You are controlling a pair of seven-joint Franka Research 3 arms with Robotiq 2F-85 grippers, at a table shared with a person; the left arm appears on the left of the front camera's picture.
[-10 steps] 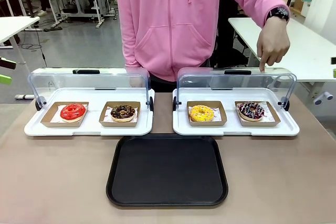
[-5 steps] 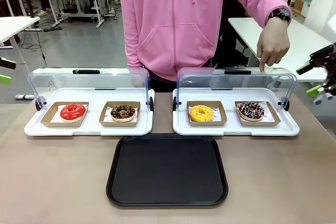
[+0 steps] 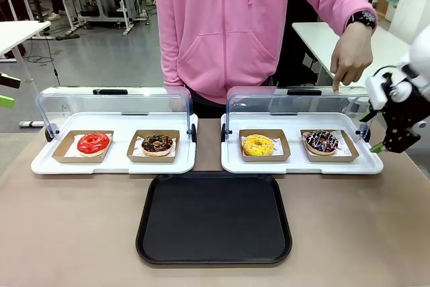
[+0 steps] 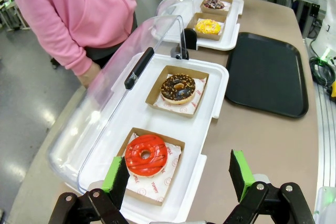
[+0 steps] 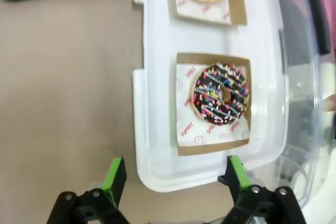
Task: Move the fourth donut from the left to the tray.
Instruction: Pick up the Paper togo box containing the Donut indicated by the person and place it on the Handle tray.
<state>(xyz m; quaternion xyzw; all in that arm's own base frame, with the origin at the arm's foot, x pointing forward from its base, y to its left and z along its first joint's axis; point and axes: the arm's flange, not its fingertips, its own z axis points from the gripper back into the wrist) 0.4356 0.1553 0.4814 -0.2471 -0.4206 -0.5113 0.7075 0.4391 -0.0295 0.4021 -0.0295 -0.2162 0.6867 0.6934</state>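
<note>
The fourth donut, dark glazed with white and pink sprinkles, lies in its brown holder at the right end of the right display tray. The right wrist view shows the same donut just ahead of my open right gripper, slightly to its right. In the front view my right gripper hangs at that display tray's right end, a little above table height. The black tray lies bare at the table's near middle. My left gripper is open at the left edge of the front view and holds nothing.
A person's hand points a finger down onto the raised clear lid behind the fourth donut. A yellow donut shares that white display tray. The left display tray holds a chocolate donut with golden sprinkles.
My right arm has come in from the right edge and dropped toward the right end of the right display tray. The person's pointing hand and the donuts have stayed put.
</note>
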